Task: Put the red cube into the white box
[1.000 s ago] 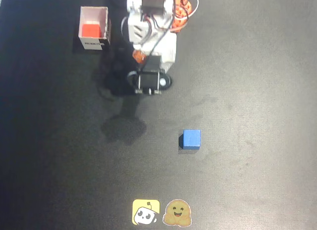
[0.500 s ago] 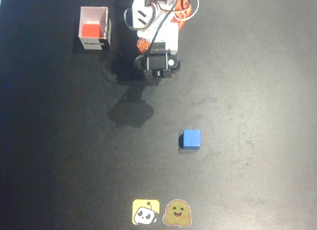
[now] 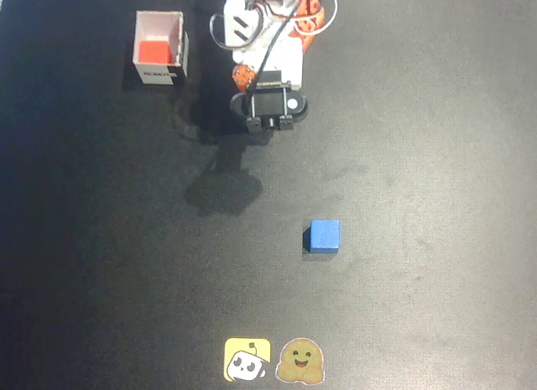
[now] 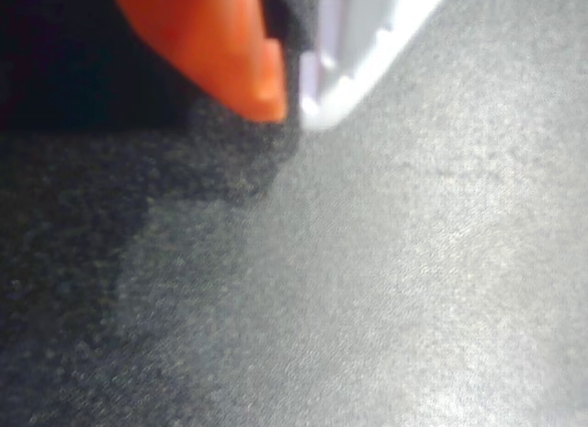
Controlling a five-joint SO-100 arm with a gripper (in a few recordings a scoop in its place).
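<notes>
In the overhead view the red cube (image 3: 153,51) lies inside the white box (image 3: 159,19) at the top left, and the box's black label faces the lower edge of the picture. My arm (image 3: 267,67) is folded back at the top centre, to the right of the box and apart from it. In the wrist view my gripper (image 4: 292,107) is shut, its orange finger (image 4: 220,41) and white finger (image 4: 367,32) meeting at the tips with nothing between them, above bare dark mat.
A blue cube (image 3: 324,236) sits alone on the black mat (image 3: 436,197), right of centre. Two stickers, a yellow one (image 3: 247,360) and a brown one (image 3: 301,361), lie flat near the lower edge.
The arm has drawn back toward the top edge and slightly right, mostly in the first half second. Its shadow on the mat shifted with it. The cubes and the box stayed put.
</notes>
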